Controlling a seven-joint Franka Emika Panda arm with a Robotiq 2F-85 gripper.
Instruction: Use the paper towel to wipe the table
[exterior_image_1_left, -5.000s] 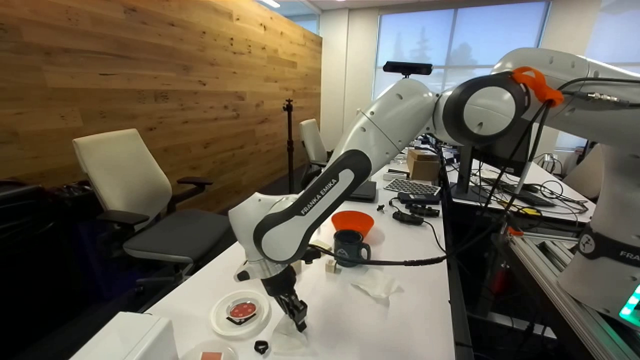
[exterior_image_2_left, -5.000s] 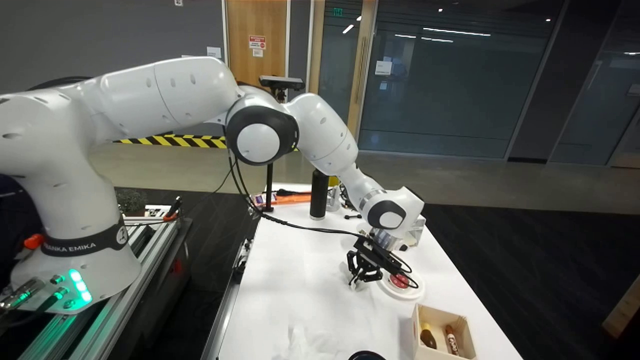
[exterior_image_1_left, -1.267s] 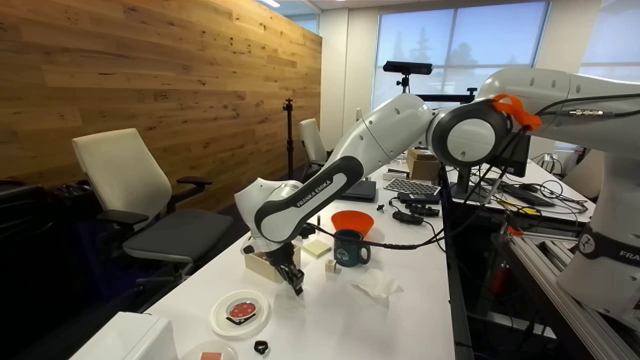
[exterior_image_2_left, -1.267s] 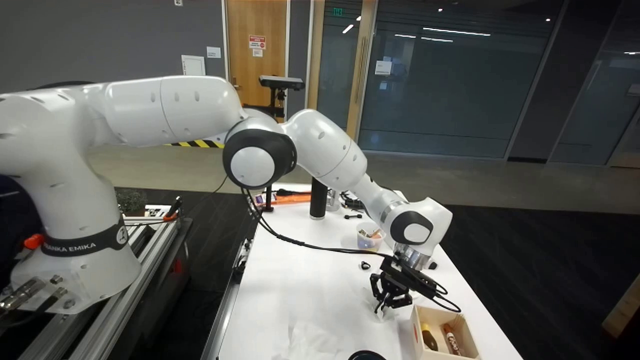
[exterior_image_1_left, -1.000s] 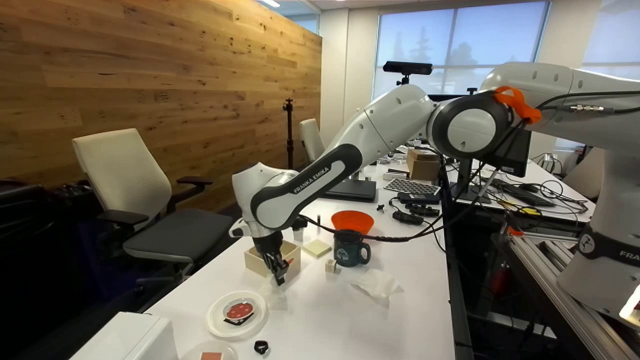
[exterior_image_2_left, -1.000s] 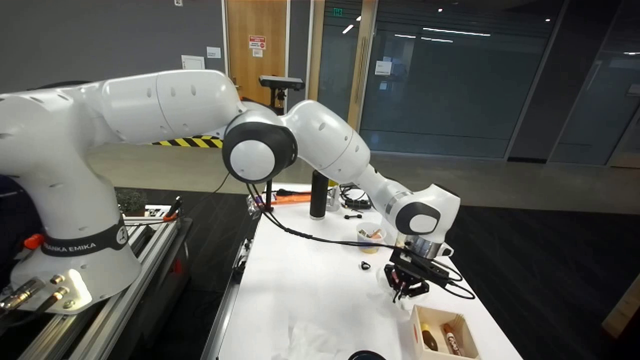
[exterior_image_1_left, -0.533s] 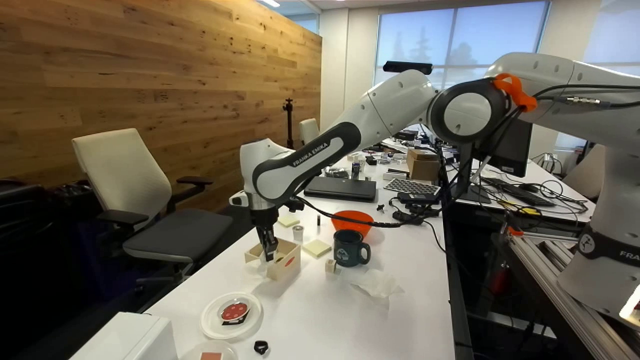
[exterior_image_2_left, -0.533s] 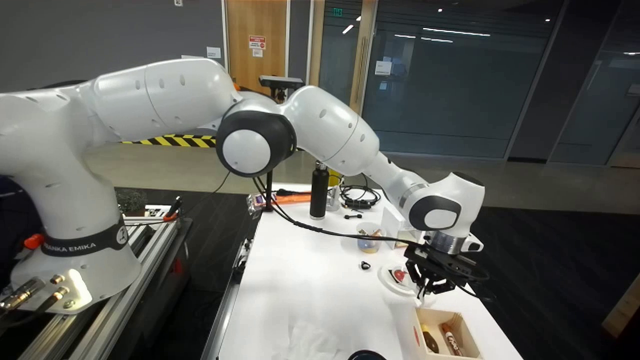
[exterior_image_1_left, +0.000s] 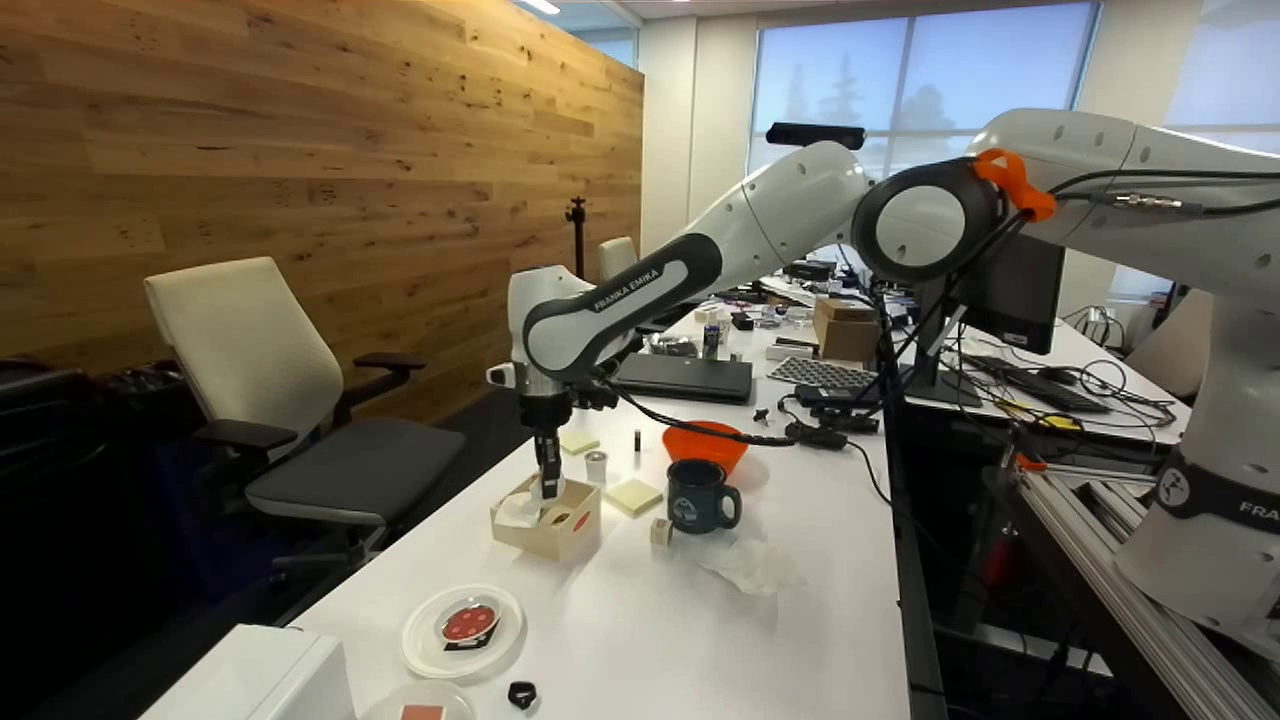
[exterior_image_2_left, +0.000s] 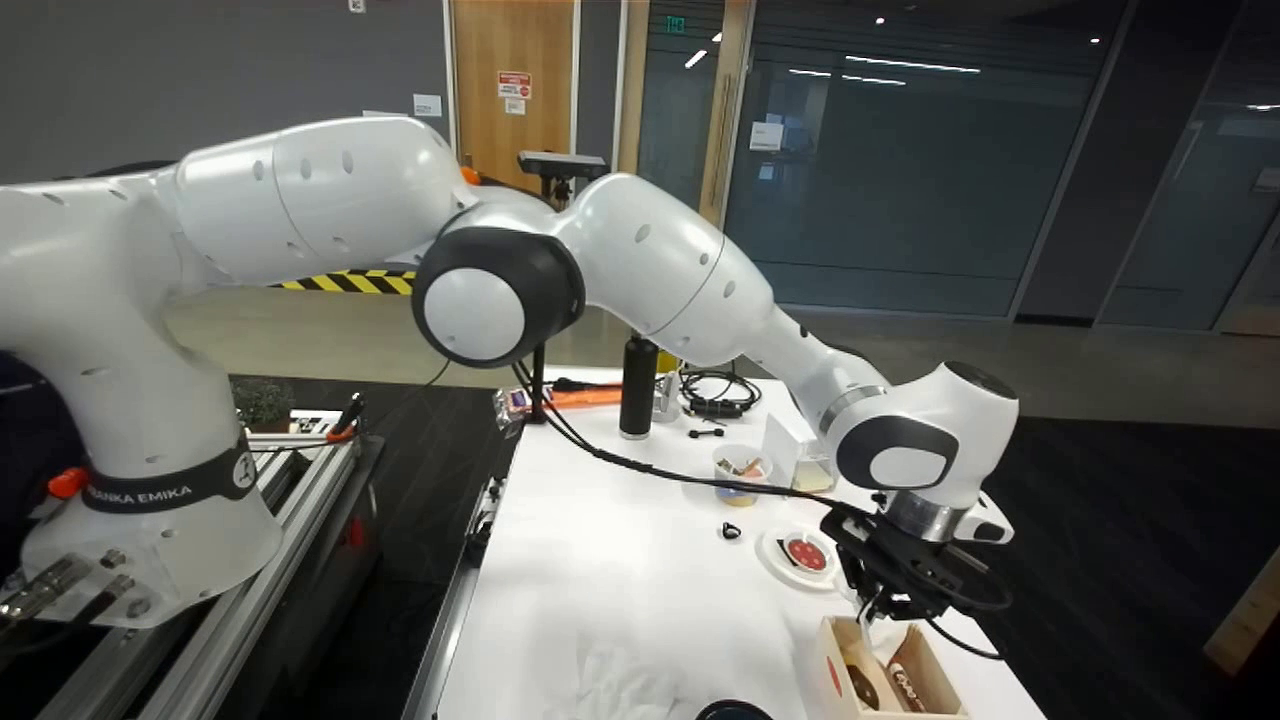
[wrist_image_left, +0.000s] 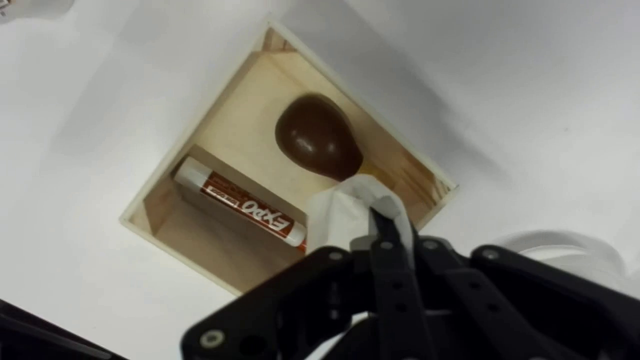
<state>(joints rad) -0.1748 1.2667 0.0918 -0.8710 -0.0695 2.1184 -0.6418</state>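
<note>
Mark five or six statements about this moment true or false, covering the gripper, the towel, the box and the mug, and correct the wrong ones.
1. The gripper holds the towel. True.
2. A marker lies in the box. True.
3. The towel is over the plate. False: it is over the box.
4. The mug stands upright on the table. True.
5. The towel is the only crumpled sheet in view. False: a second sheet lies near the mug.
6. The box is closed. False: its top is open.
</note>
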